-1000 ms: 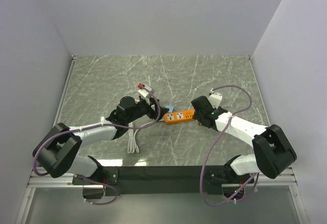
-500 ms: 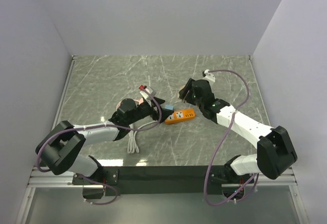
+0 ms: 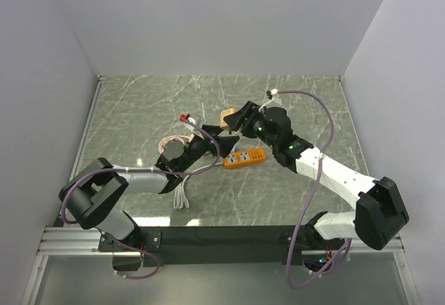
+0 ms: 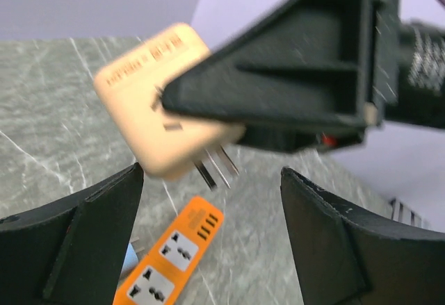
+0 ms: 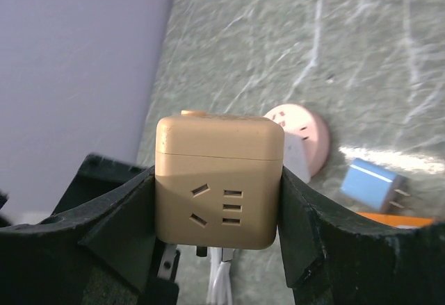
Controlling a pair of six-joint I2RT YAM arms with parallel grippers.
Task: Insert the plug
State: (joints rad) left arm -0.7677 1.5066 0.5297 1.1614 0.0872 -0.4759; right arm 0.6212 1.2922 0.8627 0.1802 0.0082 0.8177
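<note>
Two arms are meeting mid-table in the top view: right gripper (image 3: 232,120) is clamping a tan cube plug (image 3: 225,117) and holding it off the marble table (image 3: 139,103), with the orange power strip (image 3: 243,158) lying flat at 5 o'clock of the cube. Left gripper (image 3: 212,140) is sitting close by at 7 o'clock of the cube, jaws standing apart, gripping nothing. Pink round adapter (image 3: 170,142) is lying at 9 o'clock of the left gripper; white cable (image 3: 182,195) is trailing at 7 o'clock of the strip. Left wrist view: left fingers (image 4: 83,228) are framing the bottom corners, wide apart, nothing between them. Cube is hanging above at 11 o'clock, blurred, metal prongs pointing toward 5 o'clock, a black right finger covering its right side; strip is lying on the table at 6 o'clock of it, sockets facing up. Right wrist view: cube is filling the centre, pinched on both sides by the right fingers (image 5: 111,211), socket face toward the camera. Behind it, pink adapter is showing at 1 o'clock and a blue plug (image 5: 372,183) at 3 o'clock, apart from each other, with a sliver of orange peeking just under the blue plug.
</note>
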